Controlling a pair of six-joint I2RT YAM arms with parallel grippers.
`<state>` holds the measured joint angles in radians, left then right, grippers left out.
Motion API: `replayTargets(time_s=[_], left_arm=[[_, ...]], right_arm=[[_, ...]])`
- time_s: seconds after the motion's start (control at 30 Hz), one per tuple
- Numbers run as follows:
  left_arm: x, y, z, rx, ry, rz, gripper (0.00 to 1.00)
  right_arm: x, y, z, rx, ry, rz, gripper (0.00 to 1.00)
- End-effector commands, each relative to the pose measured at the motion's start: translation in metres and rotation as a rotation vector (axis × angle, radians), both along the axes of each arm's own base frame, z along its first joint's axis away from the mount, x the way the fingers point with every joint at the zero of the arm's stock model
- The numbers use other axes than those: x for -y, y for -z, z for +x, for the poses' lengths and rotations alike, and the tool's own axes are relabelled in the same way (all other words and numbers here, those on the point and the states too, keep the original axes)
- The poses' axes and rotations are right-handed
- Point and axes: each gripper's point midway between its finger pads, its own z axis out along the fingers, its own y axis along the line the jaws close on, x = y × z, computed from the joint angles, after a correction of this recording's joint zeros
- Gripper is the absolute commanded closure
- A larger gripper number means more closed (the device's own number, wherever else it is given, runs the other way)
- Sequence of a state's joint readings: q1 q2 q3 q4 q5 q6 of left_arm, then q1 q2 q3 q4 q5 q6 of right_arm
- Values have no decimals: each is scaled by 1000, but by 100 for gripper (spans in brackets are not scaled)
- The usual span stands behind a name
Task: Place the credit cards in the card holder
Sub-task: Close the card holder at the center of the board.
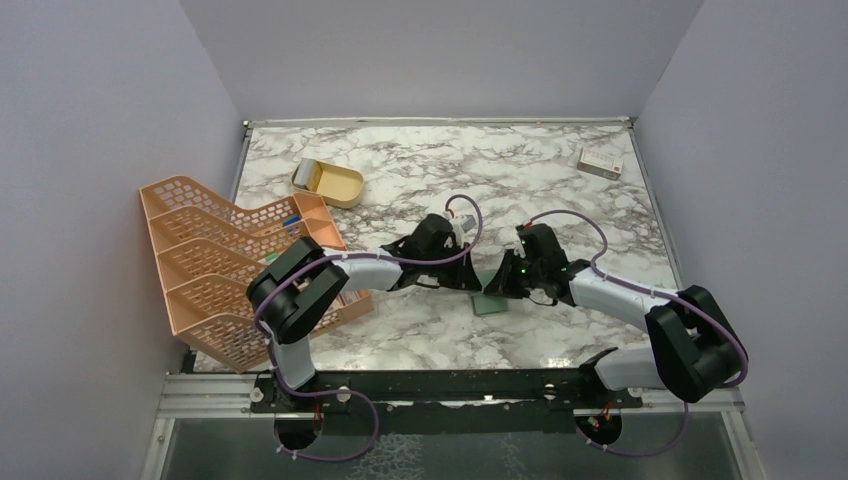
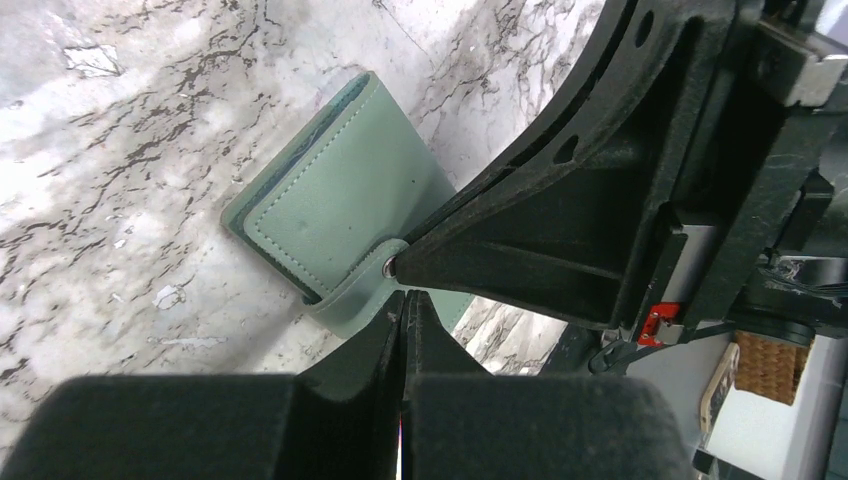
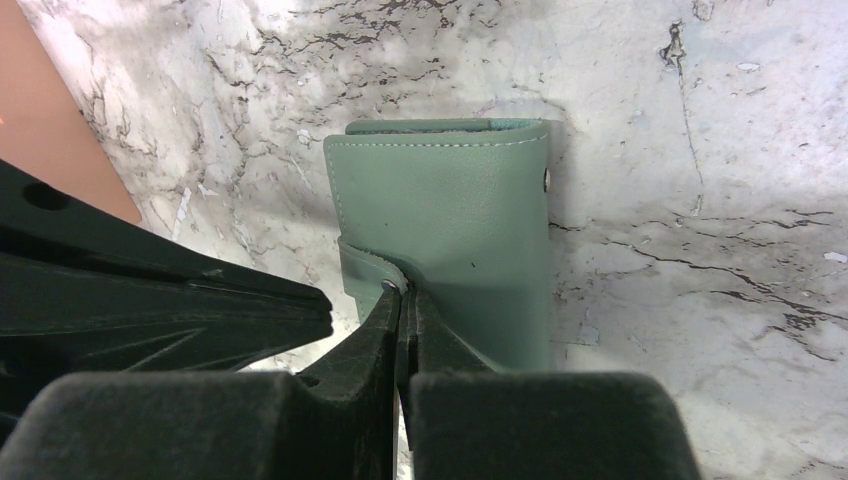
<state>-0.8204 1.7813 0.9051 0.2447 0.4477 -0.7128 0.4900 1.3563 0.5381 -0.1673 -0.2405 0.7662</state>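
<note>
The card holder (image 2: 340, 195) lies closed on the marble table, grey-green face up, its snap tab (image 2: 362, 292) wrapped over one edge. It also shows under both arms in the top view (image 1: 491, 304) and in the right wrist view (image 3: 450, 215). My left gripper (image 2: 405, 295) is shut, tips at the tab's edge, nothing visible between the fingers. My right gripper (image 3: 402, 292) is shut too, its tips resting against the snap on the tab (image 3: 365, 275). The two grippers meet tip to tip over the holder. The credit cards are out of view.
An orange mesh rack (image 1: 230, 260) stands along the left side, close to my left arm. A gold oval tin (image 1: 328, 182) lies behind it, and a white box with a red mark (image 1: 600, 162) sits at the far right. Grey walls close in the table.
</note>
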Motion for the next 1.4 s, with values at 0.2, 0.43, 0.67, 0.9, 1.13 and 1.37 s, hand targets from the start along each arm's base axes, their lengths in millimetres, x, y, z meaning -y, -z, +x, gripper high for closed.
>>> replayTargets(time_s=[0.2, 0.43, 0.67, 0.9, 1.13, 1.37], left_arm=[[7, 26, -1, -35, 9, 7, 100], [0, 43, 7, -40, -28, 102, 100], [-16, 54, 8, -31, -58, 233, 100], [-26, 77, 2, -40, -61, 340, 100], [-21, 66, 2, -21, -60, 319, 100], [-1, -7, 11, 53, -83, 150, 83]], right_arm=[[55, 55, -41, -174, 42, -277, 99], [55, 58, -40, -185, 32, -292, 99], [55, 59, -41, -188, 30, -290, 99], [46, 46, -34, -166, 27, -249, 92], [26, -30, 1, 26, 13, -148, 71], [25, -81, 7, 189, -15, -99, 58]])
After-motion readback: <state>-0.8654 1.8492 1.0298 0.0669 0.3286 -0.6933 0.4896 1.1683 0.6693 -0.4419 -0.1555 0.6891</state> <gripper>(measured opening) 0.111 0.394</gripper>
